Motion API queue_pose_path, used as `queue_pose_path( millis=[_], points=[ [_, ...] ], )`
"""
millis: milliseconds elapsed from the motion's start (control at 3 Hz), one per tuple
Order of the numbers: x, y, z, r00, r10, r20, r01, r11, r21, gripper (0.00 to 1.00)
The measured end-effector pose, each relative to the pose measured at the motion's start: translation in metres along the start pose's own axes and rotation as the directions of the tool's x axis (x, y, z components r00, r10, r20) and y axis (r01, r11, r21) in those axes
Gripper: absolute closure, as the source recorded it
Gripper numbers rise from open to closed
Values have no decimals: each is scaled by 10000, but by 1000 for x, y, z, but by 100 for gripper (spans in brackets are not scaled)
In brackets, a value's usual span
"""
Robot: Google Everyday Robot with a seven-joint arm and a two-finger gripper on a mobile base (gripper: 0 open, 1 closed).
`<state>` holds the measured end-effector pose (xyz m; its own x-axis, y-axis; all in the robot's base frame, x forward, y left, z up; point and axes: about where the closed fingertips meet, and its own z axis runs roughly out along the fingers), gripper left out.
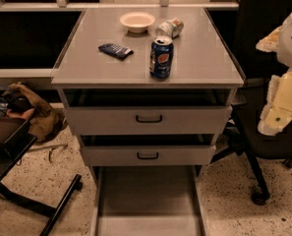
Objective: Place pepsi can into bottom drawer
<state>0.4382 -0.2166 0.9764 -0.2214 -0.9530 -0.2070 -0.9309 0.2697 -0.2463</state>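
The pepsi can [161, 58], dark blue with a round red-white-blue logo and a silver top, stands upright near the front edge of the grey cabinet top [86, 68]. The bottom drawer [148, 200] is pulled out towards me, a long shallow grey tray with low side walls and nothing in it. The two upper drawers [148, 119] with black handles are slightly ajar. Cream-white parts of my arm [283, 97] show at the right edge, well right of the can. My gripper itself is partly in view.
A white bowl [137, 21] and a silvery can lying on its side [169, 27] sit at the back of the cabinet top. A dark blue packet [115, 50] lies left of the pepsi can. A black office chair [263, 146] stands right; a black stand [17, 151] and a brown bag [35, 112] are left.
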Motion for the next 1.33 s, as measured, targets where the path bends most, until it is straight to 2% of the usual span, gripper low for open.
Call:
queue_pose_path(
  millis=[333,667,1000,1333],
  points=[
    [-1,0,0,10000,3,18,-3,10000,20,0],
    [-19,-2,21,9974,229,688,-207,9992,-329,0],
    [-39,-6,54,9785,967,1823,-744,9893,-1257,0],
    [-39,-6,54,9785,967,1824,-744,9893,-1257,0]
  ],
)
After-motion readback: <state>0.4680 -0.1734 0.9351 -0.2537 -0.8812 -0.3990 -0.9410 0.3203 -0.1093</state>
